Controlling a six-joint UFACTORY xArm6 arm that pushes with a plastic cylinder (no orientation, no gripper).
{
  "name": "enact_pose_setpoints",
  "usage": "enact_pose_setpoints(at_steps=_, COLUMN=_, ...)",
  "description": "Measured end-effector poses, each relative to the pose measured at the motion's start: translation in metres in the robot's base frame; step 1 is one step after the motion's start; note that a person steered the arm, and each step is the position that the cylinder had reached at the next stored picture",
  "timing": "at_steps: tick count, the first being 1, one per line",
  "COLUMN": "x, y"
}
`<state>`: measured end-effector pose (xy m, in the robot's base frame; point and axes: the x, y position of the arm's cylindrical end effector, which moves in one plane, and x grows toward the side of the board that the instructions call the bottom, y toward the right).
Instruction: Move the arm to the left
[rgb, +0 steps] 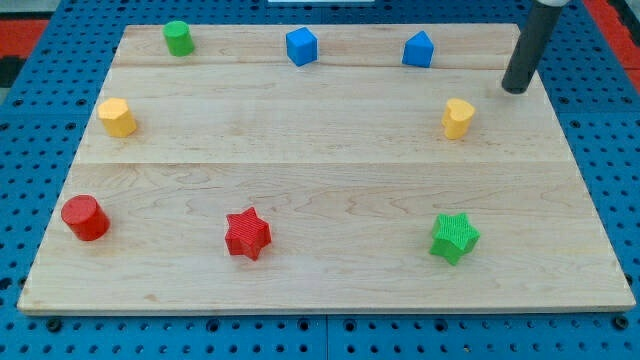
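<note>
My tip (515, 89) rests on the wooden board (320, 170) at the view's upper right, near the board's right edge. It touches no block. The closest block is a yellow block (458, 118), a little to the left and below the tip. A blue block (418, 49) lies further left, near the top edge. Another blue cube (301, 46) sits at the top middle, and a green cylinder (178, 38) at the top left.
A yellow block (116, 117) lies at the left. A red cylinder (84, 218) sits at the lower left, a red star (247, 233) at the bottom middle, a green star (454, 237) at the lower right. Blue pegboard (610, 130) surrounds the board.
</note>
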<state>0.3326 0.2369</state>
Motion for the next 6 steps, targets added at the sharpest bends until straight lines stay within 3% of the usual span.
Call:
enact_pose_setpoints(at_steps=2, x=0.016, y=-0.033)
enact_pose_setpoints(at_steps=3, x=-0.003, y=-0.036)
enact_pose_setpoints(at_steps=6, x=-0.009, y=-0.139)
